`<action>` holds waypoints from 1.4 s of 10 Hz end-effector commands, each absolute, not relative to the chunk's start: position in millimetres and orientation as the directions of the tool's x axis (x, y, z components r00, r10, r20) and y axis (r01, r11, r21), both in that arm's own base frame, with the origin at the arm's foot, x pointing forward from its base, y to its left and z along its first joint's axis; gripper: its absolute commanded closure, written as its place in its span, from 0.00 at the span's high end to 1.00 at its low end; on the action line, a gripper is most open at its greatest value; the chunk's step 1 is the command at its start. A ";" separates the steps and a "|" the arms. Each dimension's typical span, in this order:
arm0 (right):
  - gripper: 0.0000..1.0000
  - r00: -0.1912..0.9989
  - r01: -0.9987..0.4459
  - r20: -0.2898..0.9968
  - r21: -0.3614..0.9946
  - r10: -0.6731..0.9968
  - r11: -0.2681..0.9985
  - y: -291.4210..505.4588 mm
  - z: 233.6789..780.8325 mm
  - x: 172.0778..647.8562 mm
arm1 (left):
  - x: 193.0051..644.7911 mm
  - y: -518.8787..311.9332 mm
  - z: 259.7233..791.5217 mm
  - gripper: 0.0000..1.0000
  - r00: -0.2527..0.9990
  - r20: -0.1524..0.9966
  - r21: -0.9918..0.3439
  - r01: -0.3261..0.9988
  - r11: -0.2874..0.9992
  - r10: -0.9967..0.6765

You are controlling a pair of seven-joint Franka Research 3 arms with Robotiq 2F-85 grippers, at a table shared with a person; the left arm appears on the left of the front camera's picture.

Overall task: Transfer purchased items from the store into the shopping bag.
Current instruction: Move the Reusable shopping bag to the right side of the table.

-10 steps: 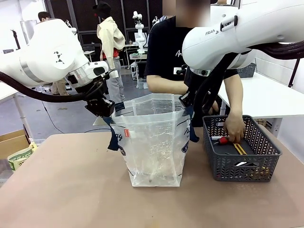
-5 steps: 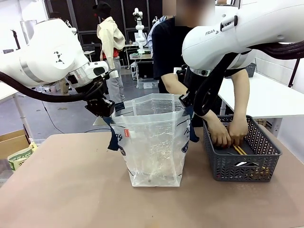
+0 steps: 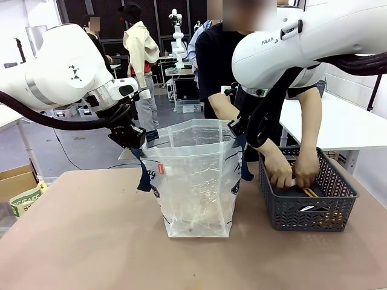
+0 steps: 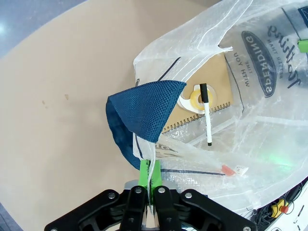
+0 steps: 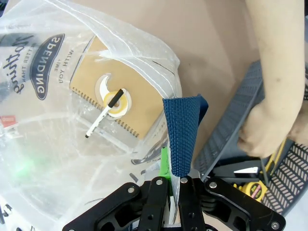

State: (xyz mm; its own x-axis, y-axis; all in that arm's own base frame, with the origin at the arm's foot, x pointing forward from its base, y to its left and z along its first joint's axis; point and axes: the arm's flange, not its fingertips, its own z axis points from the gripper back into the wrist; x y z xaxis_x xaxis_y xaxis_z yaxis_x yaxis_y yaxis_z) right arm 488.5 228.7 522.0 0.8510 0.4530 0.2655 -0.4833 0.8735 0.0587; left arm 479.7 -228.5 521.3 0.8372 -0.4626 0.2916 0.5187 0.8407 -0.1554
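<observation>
The shopping bag (image 3: 196, 181) stands open at mid-table. My left gripper (image 3: 134, 140) is shut on its left rim beside the navy strap (image 4: 142, 113). My right gripper (image 3: 239, 134) is shut on the right rim by the other strap (image 5: 182, 130). Flat on the bag's bottom lie a brown spiral notebook (image 4: 214, 89), a yellow tape ring (image 4: 197, 100) and a black-and-white marker (image 4: 207, 115). Right of the bag is the store, a dark grey basket (image 3: 305, 208). Both of the person's hands (image 3: 283, 174) are inside it among dark and yellow items (image 5: 252, 187).
The person stands at the far side, leaning over the basket, with a forearm (image 5: 274, 72) close to my right gripper. Bare brown tabletop (image 3: 78, 241) lies in front of and left of the bag. A cardboard box (image 3: 18, 181) sits off the table's left edge.
The person's second hand has come down into the basket, and both hands have shifted there. Neither arm nor the bag has moved.
</observation>
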 end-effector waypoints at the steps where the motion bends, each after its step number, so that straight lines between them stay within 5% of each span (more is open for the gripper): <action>1: 0.00 0.852 -0.482 0.266 0.059 0.452 0.874 228.1 522.3 488.5 | 479.1 -227.7 522.7 0.00 0.842 0.294 -0.156 0.509 0.846 -0.452; 14: 0.00 0.852 -0.482 0.266 0.059 0.452 0.874 228.1 522.3 488.5 | 479.1 -227.7 522.7 0.00 0.842 0.294 -0.156 0.509 0.846 -0.452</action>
